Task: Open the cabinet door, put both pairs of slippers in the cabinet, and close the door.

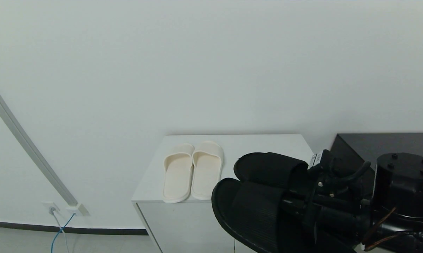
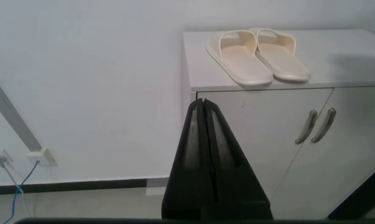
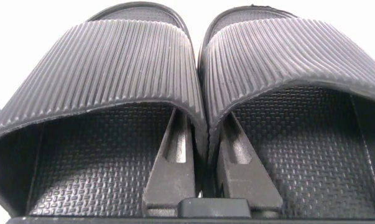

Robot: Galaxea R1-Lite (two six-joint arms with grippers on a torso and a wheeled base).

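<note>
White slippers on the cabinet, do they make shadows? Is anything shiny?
Head view: the white slippers cast only a faint shadow on the cabinet top; even light, no glare. Left wrist view: a soft grey shadow lies on that top near them. Right wrist view: the black slippers are darkest under their straps, where the fingers of the right gripper sit.

Plain white wall point(image 1: 211, 63), evenly lit, with a grey cable trunking point(image 1: 25, 144) running diagonally down to a small white box point(image 1: 79, 209) just beside a wall socket point(image 1: 50, 206). A blue cable point(image 1: 60, 230) drops from there past the dark baseboard point(image 1: 21, 225) to the pale floor point(image 1: 21, 242). Furniture: white cabinet point(image 1: 232, 140) against the wall, two doors shut, curved metal handles point(image 2: 318, 124) side by side, and a black flat-topped unit point(image 1: 390, 142) just beside it on the right.
</note>
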